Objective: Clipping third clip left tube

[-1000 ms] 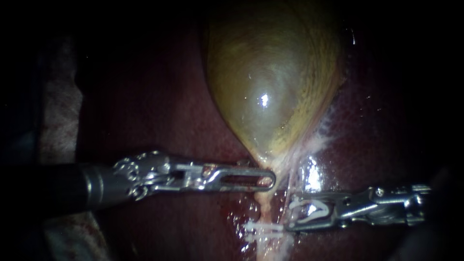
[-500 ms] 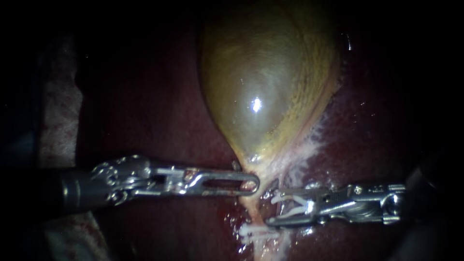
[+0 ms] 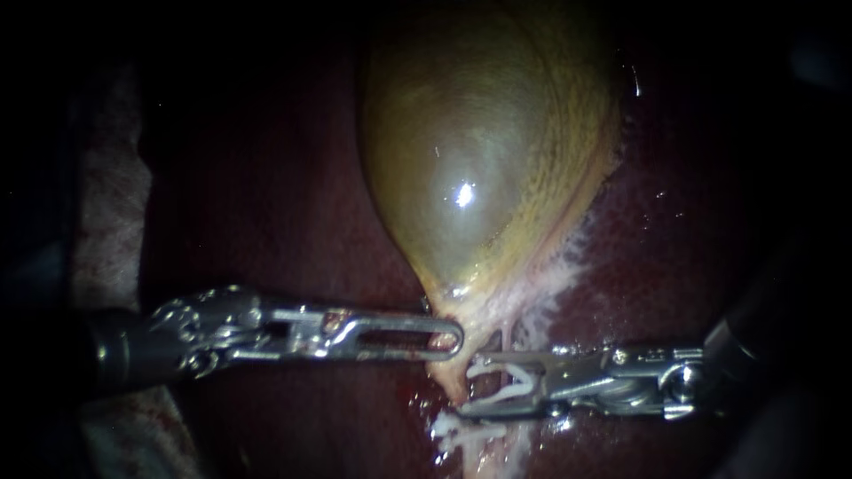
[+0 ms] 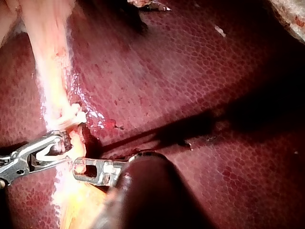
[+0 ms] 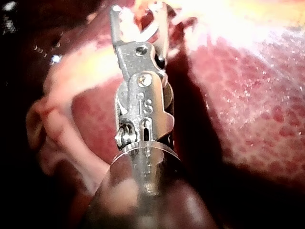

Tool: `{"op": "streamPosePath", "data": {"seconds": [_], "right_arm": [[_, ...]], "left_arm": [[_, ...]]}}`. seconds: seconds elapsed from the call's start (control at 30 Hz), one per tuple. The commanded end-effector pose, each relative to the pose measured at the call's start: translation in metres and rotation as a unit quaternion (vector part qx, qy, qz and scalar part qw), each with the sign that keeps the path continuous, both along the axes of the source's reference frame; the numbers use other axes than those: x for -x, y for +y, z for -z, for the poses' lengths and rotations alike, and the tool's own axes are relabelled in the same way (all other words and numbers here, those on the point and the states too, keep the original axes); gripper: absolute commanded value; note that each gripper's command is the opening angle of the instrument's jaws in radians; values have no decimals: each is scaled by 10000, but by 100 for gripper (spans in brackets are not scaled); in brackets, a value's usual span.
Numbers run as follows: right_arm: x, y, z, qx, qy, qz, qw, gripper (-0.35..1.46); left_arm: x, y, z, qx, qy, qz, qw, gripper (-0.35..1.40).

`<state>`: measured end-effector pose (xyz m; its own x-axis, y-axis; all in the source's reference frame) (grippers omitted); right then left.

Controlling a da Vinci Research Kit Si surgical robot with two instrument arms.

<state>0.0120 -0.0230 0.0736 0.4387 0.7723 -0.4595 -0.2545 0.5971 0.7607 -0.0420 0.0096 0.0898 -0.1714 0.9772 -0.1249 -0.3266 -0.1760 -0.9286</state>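
Observation:
The yellow-green gallbladder (image 3: 479, 160) narrows to a pale neck. My left instrument (image 3: 454, 337) has its slotted jaws shut on that neck; in the left wrist view its jaw tip (image 4: 78, 167) lies against pale tissue. Just below, my right instrument (image 3: 470, 386) stands with its jaws open and a white clip (image 3: 510, 381) seated between them. Its jaw tips reach the pale left tube (image 3: 448, 377). Two white clips (image 3: 466, 432) sit on the tube lower down, also seen as clips (image 4: 71, 117) beside the right instrument (image 4: 57, 145). The right wrist view shows the open jaws (image 5: 140, 14) ahead.
Dark red liver (image 3: 293, 213) surrounds the gallbladder. White stringy tissue (image 3: 559, 266) runs along the gallbladder's lower right edge. A pale mottled cloth (image 3: 106, 231) lies at the far left.
My right instrument has moved left to the tube, above the two clips. My left instrument has drawn the gallbladder neck to the left.

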Motion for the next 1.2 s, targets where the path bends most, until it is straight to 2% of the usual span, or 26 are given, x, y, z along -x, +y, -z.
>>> {"op": "streamPosePath", "data": {"seconds": [0.03, 0.43, 0.77, 1.2], "right_arm": [[0, -1, -2, 1, 4, 7, 10000, 47], [-9, -5, -15, -131, -50, -7, 9999, 47], [-35, -6, -18, -398, -116, -189, 9990, 46], [-47, -1, -28, -800, -182, -396, 9958, 43]], "left_arm": [[-1, 0, 0, 5, 9, 9, 10000, -35], [-4, 1, 4, 1, 15, 16, 10000, -35], [-3, 0, 4, 1, 16, 17, 10000, -35], [-2, 0, 4, 1, 19, 22, 10000, -35]]}}
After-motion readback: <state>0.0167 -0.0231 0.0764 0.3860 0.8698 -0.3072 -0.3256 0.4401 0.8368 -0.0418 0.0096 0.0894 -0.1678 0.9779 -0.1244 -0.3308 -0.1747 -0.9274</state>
